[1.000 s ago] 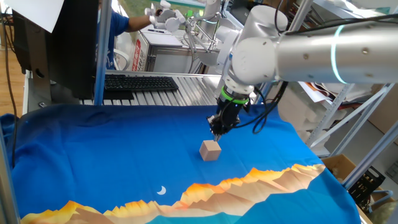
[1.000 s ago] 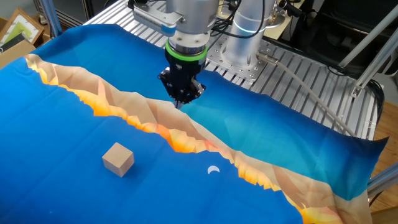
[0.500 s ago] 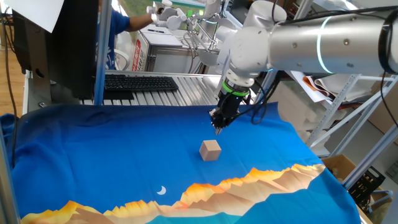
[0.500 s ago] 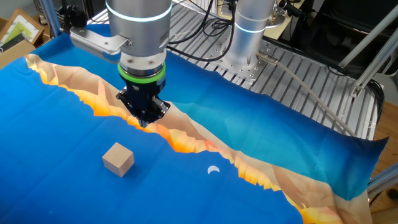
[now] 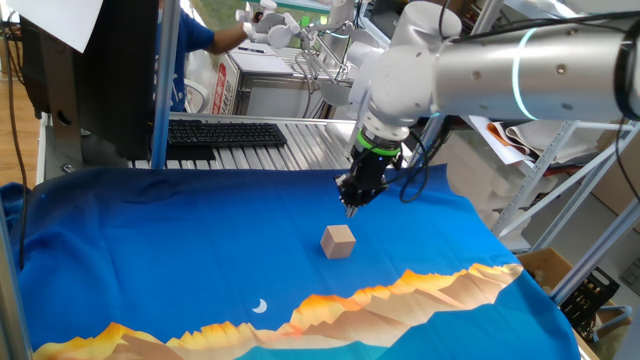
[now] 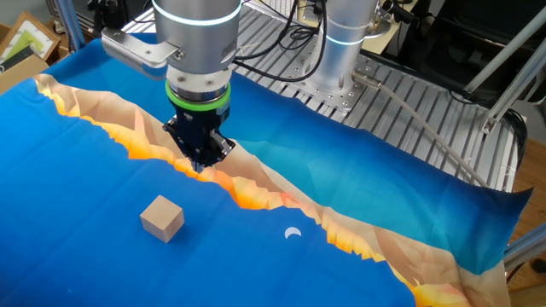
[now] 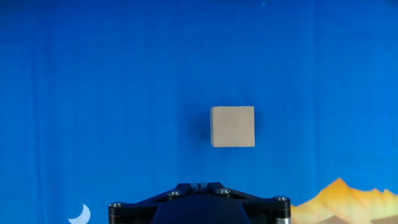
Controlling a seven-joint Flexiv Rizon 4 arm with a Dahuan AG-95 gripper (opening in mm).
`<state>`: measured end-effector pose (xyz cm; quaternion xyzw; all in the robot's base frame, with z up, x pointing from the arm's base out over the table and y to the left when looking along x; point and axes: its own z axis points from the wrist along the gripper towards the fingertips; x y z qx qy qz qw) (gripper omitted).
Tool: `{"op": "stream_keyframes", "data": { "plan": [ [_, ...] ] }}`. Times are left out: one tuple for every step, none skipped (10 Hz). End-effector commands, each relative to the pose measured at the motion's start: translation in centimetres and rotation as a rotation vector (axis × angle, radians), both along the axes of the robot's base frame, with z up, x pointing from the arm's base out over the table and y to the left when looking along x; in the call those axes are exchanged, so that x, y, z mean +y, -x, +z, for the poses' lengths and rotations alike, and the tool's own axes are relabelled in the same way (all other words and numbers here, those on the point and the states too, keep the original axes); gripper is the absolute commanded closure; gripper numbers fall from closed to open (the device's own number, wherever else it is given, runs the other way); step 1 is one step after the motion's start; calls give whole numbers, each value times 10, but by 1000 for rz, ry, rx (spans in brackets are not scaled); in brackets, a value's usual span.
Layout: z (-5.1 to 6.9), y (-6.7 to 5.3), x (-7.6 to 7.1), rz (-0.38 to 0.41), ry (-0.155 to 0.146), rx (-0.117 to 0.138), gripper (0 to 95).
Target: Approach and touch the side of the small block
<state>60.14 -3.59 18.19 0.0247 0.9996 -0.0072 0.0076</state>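
Note:
The small block [image 5: 339, 241] is a plain light tan wooden cube that rests on the blue cloth; it also shows in the other fixed view [image 6: 161, 217] and in the hand view [image 7: 232, 126]. My gripper [image 5: 351, 210] hangs above the cloth just behind the block, apart from it, with its tip pointing down. In the other fixed view my gripper [image 6: 200, 169] sits up and to the right of the block. Its fingers are pressed together into one narrow tip, holding nothing. In the hand view the gripper [image 7: 199, 185] tip shows at the bottom edge, below the block.
The blue cloth [image 5: 200, 250] has an orange mountain print [image 5: 420, 285] and a white crescent [image 5: 260, 306]. A keyboard [image 5: 225, 132] lies on the slatted metal top behind it. The robot base [image 6: 337, 51] and cables stand at the far side.
The gripper has barely shifted in the last half second; a second ago it moved across the cloth towards the block. The block has not moved.

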Motion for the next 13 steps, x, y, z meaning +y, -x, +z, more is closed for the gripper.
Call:
{"op": "stream_keyframes", "data": {
  "plan": [
    [2,0,1,-7,-11,28,950],
    [2,0,1,-5,-9,28,950],
    [2,0,1,-4,-8,30,950],
    [2,0,1,-6,-8,29,950],
    [2,0,1,-12,-17,29,950],
    [2,0,1,-16,-20,31,950],
    [2,0,1,-33,-28,44,950],
    [2,0,1,-42,-31,59,950],
    [2,0,1,-56,-43,73,950],
    [2,0,1,-64,-50,78,950],
    [2,0,1,-61,-49,78,950],
    [2,0,1,-60,-51,78,950],
    [2,0,1,-66,-49,73,950]
  ]
}}
